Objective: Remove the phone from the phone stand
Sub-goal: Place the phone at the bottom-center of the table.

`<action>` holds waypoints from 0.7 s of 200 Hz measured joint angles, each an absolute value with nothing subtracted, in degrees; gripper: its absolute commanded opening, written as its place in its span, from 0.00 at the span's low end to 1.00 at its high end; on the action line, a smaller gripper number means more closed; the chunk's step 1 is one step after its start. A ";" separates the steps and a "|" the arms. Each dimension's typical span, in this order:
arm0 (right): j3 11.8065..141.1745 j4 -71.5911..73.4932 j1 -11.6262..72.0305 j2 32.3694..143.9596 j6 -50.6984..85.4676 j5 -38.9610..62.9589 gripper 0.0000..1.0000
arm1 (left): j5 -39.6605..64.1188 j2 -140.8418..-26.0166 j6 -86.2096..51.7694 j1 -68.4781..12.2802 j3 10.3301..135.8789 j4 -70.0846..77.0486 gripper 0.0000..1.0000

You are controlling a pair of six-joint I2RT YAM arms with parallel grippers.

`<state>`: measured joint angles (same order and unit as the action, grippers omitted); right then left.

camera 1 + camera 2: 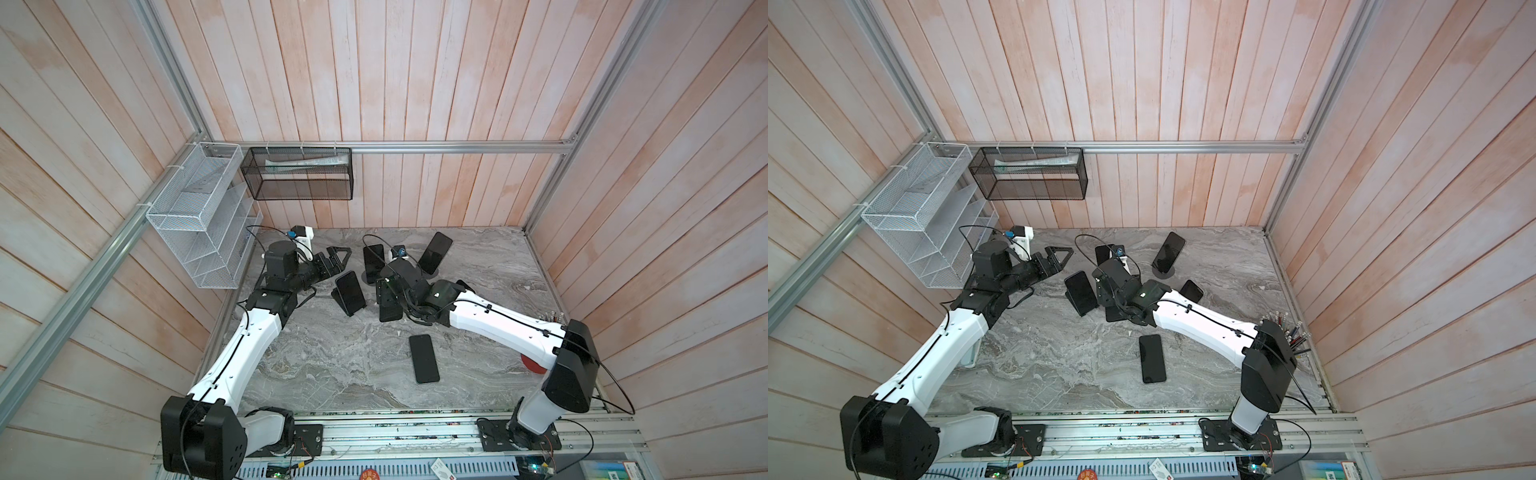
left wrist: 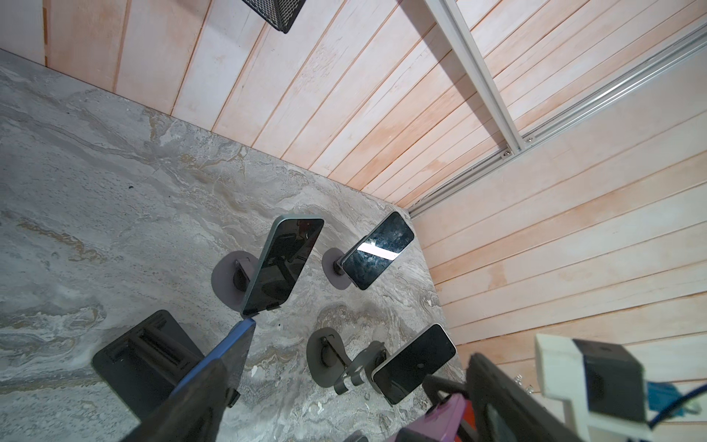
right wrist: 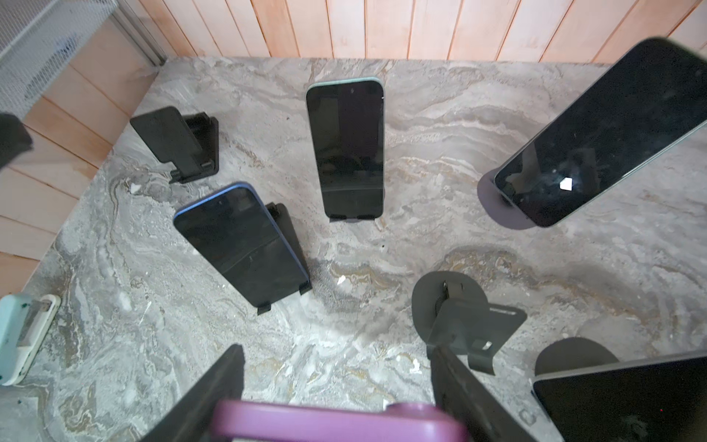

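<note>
Left arm idle: gripper (image 1: pixel 338 257) spread wide, empty; right gripper (image 3: pixel 336 367) holding a purple phone, above bare stand (image 3: pixel 455 317).

Showing grey veined marble on the tabletop (image 3: pixel 440 126), black screens on a blue-edged phone (image 3: pixel 241 241) and a pale-green-edged phone (image 3: pixel 350 149), dark grey on the empty stand (image 3: pixel 459 321), pink-washed planks on the walls (image 1: pixel 415 75).
</note>
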<state>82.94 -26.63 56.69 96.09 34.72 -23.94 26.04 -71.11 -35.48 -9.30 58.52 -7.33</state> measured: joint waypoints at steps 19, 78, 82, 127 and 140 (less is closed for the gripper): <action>82.91 -27.94 57.84 96.92 36.29 -23.29 0.68 | 25.80 -70.67 -35.51 -9.08 58.52 -7.33 0.98; 79.64 -29.17 60.88 97.08 41.60 -20.29 0.68 | 25.89 -70.28 -35.57 -8.95 58.52 -7.20 0.98; 79.09 -29.21 61.06 97.10 41.98 -19.92 0.68 | 25.89 -70.26 -35.57 -8.95 58.52 -7.18 0.98; 74.89 -30.46 62.13 98.13 44.86 -16.53 0.68 | 26.20 -70.22 -35.79 -8.93 58.52 -6.90 0.98; 74.06 -30.55 62.24 98.21 45.74 -16.14 0.68 | 26.55 -70.15 -35.86 -8.91 58.52 -6.85 0.98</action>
<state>74.06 -30.55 62.24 98.21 45.74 -16.14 26.55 -70.15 -35.86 -8.91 58.52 -6.85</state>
